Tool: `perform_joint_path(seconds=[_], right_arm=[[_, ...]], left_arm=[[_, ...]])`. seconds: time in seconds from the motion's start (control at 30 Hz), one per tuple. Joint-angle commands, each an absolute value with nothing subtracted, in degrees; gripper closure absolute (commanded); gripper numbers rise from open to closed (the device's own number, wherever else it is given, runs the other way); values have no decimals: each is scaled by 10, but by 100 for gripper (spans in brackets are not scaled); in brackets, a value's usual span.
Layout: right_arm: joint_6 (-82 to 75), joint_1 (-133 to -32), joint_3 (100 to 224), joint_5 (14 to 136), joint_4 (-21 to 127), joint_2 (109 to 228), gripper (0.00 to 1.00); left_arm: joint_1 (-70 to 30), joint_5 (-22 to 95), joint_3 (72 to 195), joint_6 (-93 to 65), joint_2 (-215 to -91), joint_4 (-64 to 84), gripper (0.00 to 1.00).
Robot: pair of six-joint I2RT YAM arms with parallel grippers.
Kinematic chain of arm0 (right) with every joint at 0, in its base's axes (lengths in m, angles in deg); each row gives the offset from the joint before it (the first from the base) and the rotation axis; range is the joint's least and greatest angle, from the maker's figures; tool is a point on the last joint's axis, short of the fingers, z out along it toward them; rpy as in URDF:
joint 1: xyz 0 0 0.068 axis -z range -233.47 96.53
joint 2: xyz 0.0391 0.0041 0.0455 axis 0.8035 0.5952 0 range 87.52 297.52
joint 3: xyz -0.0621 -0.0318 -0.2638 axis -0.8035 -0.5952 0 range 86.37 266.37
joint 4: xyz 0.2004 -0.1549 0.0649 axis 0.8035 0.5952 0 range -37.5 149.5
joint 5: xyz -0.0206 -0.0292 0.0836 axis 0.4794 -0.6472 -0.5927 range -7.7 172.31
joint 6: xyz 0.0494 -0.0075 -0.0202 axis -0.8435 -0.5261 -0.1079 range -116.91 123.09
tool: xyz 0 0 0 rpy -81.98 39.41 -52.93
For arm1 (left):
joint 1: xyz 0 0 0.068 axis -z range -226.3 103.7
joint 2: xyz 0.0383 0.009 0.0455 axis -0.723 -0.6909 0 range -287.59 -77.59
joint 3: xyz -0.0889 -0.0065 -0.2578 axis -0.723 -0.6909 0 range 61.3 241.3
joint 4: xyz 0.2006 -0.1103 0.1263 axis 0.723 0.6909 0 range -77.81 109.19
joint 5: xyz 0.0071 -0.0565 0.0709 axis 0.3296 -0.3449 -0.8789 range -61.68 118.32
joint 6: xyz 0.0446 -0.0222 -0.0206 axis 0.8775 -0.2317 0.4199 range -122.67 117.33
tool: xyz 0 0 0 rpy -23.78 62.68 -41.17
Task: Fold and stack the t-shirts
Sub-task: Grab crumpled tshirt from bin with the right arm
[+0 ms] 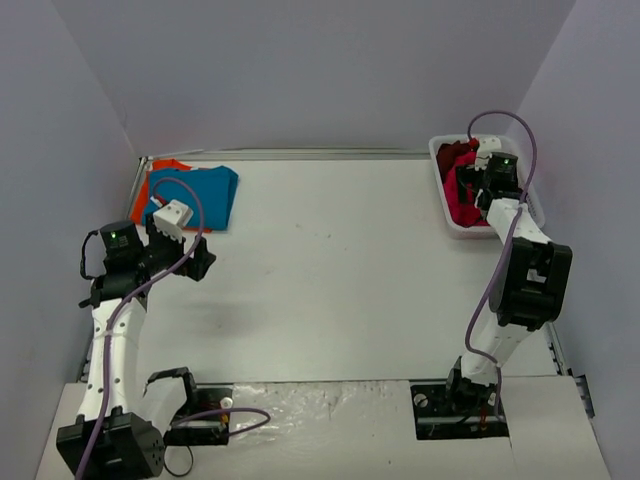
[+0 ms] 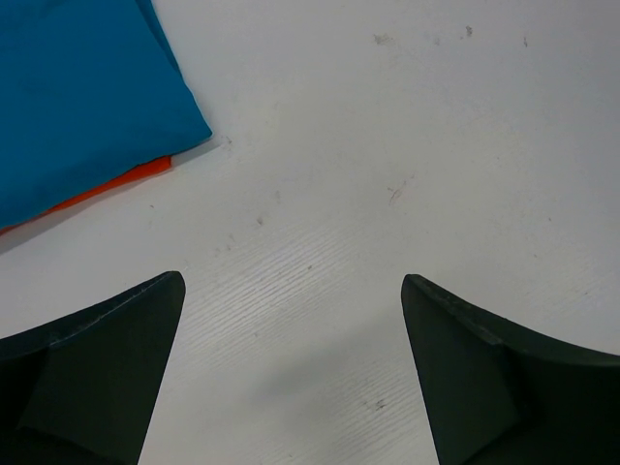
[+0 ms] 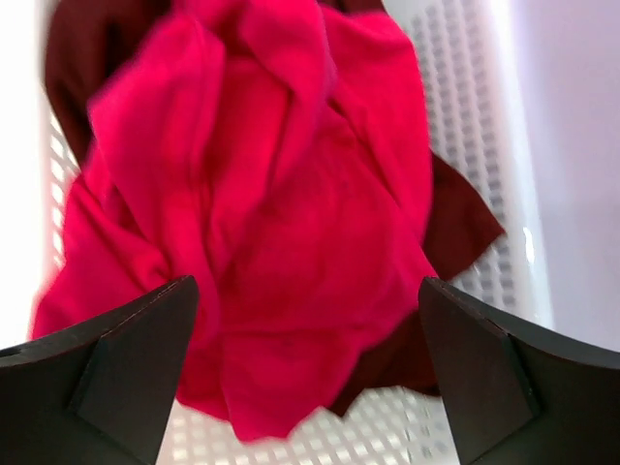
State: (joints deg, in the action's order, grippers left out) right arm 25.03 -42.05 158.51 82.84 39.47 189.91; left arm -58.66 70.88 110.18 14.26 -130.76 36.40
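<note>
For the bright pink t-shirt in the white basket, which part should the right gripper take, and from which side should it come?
Probably the raised fold down the middle of the pink t-shirt, from straight above. It lies crumpled on top of the maroon t-shirt inside the basket, whose walls block the sides. The right gripper hangs open over it.

The top external camera looks down from above and behind over the whole table (image 1: pixel 330 270). The wrist cameras face down at close range, the left on the blue t-shirt (image 2: pixel 77 97) corner, the right on the crimson-pink t-shirt (image 3: pixel 291 242) in the white mesh basket (image 3: pixel 465 116). The overhead view shares both.
</note>
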Motion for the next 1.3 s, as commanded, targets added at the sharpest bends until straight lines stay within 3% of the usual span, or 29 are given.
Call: perform_joint_path(seconds=[0.0, 0.5, 0.53, 0.63, 0.77, 1.27], right_arm=[[215, -414, 1657, 767, 427, 1929, 9], [169, -409, 1726, 701, 479, 2048, 21], [168, -408, 1734, 696, 485, 2055, 26], [169, -406, 1739, 686, 496, 2073, 64], [178, -405, 1738, 675, 508, 2070, 100], [187, -411, 1699, 599, 576, 1818, 100]], left_arm=[[-589, 718, 1114, 154, -1309, 365, 6], [-590, 715, 1114, 157, -1312, 370, 6], [-590, 715, 1114, 159, -1313, 370, 6], [-590, 714, 1114, 160, -1313, 371, 6], [-590, 714, 1114, 161, -1313, 372, 6], [-592, 724, 1117, 153, -1301, 371, 6]])
